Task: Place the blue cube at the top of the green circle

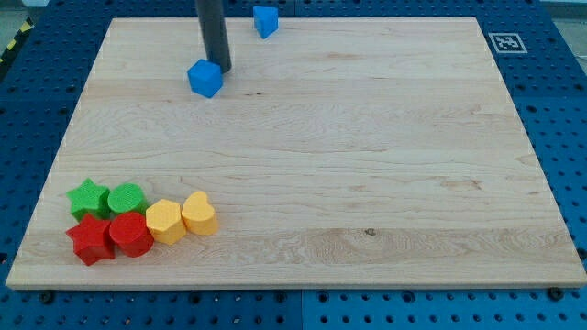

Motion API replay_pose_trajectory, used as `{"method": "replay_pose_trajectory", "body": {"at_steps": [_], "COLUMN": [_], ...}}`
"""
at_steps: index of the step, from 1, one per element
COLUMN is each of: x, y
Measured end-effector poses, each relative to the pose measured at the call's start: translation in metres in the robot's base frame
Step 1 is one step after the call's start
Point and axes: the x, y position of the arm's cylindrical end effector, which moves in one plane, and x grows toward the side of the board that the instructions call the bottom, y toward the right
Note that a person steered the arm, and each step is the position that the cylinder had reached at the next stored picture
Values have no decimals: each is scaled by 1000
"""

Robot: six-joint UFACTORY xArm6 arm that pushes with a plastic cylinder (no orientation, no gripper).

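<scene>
Eight blocks: two blue near the view's top, six clustered at the bottom left
Blue cube (205,78): upper left of the surface (367,165); well apart from the cluster
My tip (223,69): touching the blue cube's upper right edge; rod rising out of view
Jaws: none on this arm; only a bare rod, nothing grasped
Second blue block (265,20): at the top edge; shape unclear
Green circle (127,198): between green star (88,197) and yellow blocks; red pieces below
Neighbours: red star (90,240); red block (131,234); yellow hexagon (165,221); yellow heart (199,213)
Surface: pale wooden board; marker tag (505,42) at top right
Room: blue perforated bench (559,110) around the board
</scene>
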Motion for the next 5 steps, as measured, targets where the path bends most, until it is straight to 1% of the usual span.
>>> {"method": "replay_pose_trajectory", "body": {"at_steps": [2, 5], "x": [42, 117], "y": [-36, -52]}}
